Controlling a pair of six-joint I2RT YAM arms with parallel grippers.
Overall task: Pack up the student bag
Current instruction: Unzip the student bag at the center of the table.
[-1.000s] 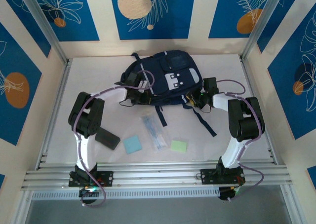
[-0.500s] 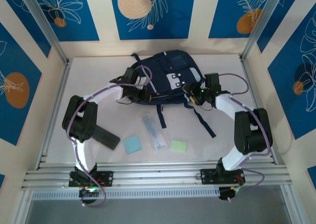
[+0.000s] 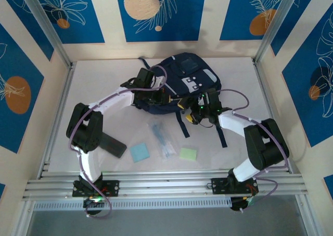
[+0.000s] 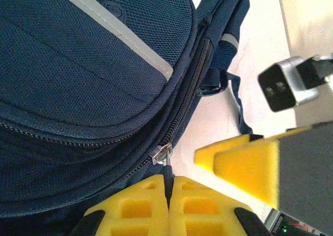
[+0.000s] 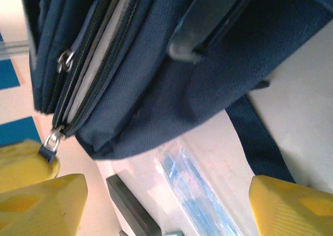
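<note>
Though one bag [image 3: 182,74], two claws [image 4: 169,194] [image 5: 166,197] (yellow)

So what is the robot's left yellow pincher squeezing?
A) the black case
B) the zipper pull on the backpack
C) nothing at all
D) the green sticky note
B: in the left wrist view, the left gripper has its yellow fingers pressed together on the zipper pull of the student bag.
</note>
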